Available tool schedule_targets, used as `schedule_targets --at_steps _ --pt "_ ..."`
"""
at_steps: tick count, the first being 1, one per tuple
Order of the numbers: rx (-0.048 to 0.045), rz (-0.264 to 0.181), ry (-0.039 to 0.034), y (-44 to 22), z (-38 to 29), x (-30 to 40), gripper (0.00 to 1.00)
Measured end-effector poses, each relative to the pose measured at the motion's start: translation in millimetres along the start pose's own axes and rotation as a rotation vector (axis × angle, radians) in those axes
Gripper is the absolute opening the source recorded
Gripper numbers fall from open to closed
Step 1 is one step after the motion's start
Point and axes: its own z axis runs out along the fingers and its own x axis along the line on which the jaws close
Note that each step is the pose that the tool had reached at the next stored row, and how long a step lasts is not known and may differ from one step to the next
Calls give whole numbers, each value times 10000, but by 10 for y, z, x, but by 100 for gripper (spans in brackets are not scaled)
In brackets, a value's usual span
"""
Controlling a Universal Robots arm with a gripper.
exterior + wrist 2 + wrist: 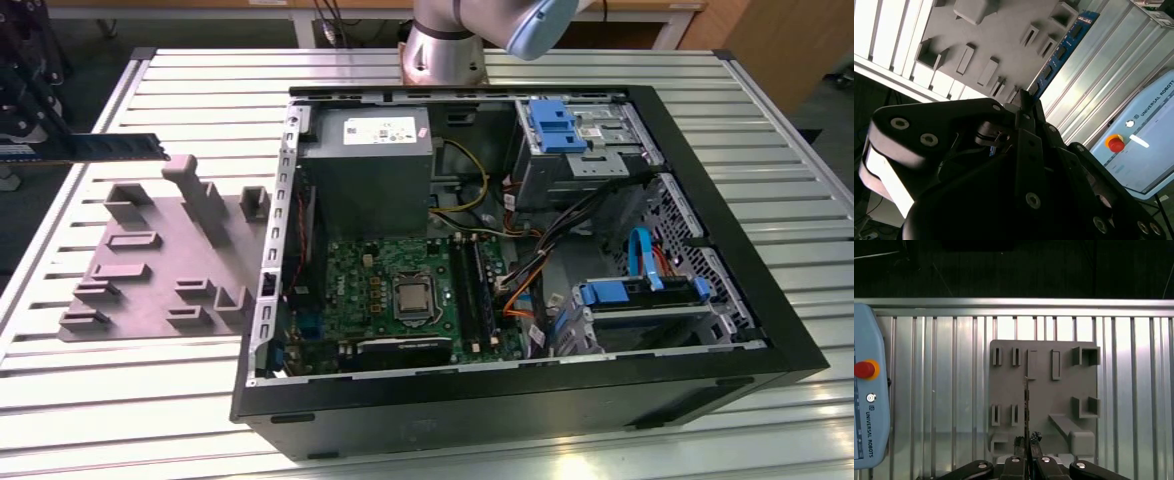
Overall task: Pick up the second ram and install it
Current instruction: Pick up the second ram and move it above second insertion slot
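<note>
Fingers (1018, 444) clamped on one end of memory stick (1026, 405). Stick held on edge over fixture block (1054, 400), long axis pointing straight out from fingers. Computer case (534, 410) beside block on worktop (107, 400).

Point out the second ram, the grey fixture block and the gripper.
second ram (115, 147), exterior view, middle of its flat side.
grey fixture block (1044, 394), first wrist view, bare base plate.
gripper (1027, 441), first wrist view, midway between fingertips.
</note>
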Motion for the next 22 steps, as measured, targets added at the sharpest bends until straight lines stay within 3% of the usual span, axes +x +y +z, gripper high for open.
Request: schedule_targets --at_steps 22 --pt "1 0 0 -89 -2 -2 14"
